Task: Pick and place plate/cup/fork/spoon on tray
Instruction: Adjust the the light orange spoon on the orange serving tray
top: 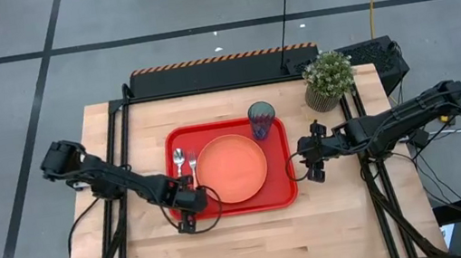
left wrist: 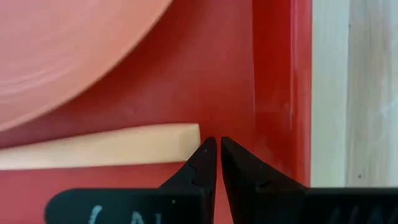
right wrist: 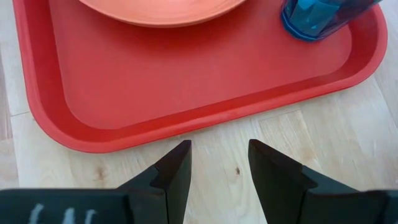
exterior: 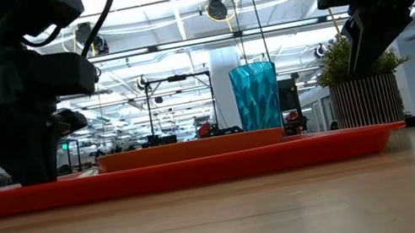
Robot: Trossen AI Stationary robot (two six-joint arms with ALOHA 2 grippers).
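Observation:
The red tray lies mid-table. On it rest the orange plate, the teal cup upright at its far right corner, and the spoon and the fork left of the plate. My left gripper is low over the tray's near left corner, shut and empty. In the left wrist view its tips stand at the free end of a pale orange handle lying on the tray. My right gripper is open and empty above the wood, just off the tray's right rim. My left gripper points down at the tray floor, and one fingertip stands right beside the handle's free end. I cannot tell whether it touches the handle. The handle lies flat on the tray.
A small potted green plant stands at the table's far right, behind my right arm. Bare wood lies along the table's near side and left of the tray.

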